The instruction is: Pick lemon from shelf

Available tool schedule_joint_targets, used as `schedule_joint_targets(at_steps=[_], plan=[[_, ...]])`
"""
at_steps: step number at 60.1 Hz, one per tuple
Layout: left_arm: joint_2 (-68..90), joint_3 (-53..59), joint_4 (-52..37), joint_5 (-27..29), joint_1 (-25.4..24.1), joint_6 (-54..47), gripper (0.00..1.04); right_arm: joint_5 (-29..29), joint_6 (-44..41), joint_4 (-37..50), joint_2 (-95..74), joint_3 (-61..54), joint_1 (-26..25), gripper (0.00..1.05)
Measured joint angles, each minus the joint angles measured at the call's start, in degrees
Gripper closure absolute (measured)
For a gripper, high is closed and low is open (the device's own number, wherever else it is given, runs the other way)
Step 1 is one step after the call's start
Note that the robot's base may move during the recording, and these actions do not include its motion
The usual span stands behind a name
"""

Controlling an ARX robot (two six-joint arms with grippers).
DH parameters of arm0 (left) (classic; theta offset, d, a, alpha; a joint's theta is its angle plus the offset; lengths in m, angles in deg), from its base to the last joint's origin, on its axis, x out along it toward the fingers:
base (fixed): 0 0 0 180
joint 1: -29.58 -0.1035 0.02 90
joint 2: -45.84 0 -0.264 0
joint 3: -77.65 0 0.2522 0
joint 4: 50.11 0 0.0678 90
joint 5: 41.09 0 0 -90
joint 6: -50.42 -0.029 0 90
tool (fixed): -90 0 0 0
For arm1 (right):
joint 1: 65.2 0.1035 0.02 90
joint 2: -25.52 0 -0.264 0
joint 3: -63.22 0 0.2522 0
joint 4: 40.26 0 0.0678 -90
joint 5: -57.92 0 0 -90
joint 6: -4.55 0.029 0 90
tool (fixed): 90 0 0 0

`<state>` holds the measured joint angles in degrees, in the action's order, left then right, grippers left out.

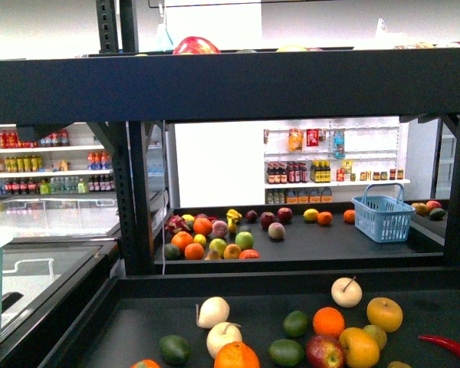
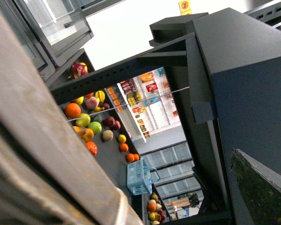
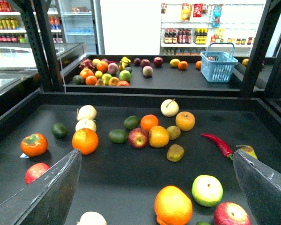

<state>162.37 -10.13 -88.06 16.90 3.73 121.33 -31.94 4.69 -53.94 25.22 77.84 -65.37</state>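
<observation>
The shelf (image 1: 238,80) is a black metal rack with dark flat tiers. The lemon (image 1: 310,215), a small plain yellow oval fruit, lies on the far tier beside an orange (image 1: 324,218). It also shows in the right wrist view (image 3: 174,63) and the left wrist view (image 2: 122,138). My right gripper (image 3: 155,157) is open and empty, low over the near tier among loose fruit, far short of the lemon. My left gripper (image 2: 178,180) is open and empty, beside a black shelf upright (image 2: 239,70). Neither arm shows in the front view.
A blue basket (image 1: 382,217) stands on the far tier right of the lemon. A heap of mixed fruit (image 1: 211,236) lies at that tier's left. Oranges, apples, avocados and a red chilli (image 3: 218,143) lie on the near tier. Black uprights (image 1: 130,192) flank the opening.
</observation>
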Motion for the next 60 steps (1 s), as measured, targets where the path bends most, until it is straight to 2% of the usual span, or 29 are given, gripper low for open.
schedule_joint_targets(at_steps=[11, 26, 60], plan=[[-5.46, -0.02, 13.84, 1.33, 1.14, -7.67, 0.08, -0.02, 0.0, 0.0, 0.0, 0.0, 0.0, 0.07], [-10.45, 0.0, 23.02, 3.69, 1.49, -14.36, 0.08, 0.0, 0.0, 0.0, 0.0, 0.0, 0.0, 0.07], [-9.35, 2.91, 20.92, 6.34, 4.48, -16.46, 0.08, -0.02, 0.0, 0.0, 0.0, 0.0, 0.0, 0.07]])
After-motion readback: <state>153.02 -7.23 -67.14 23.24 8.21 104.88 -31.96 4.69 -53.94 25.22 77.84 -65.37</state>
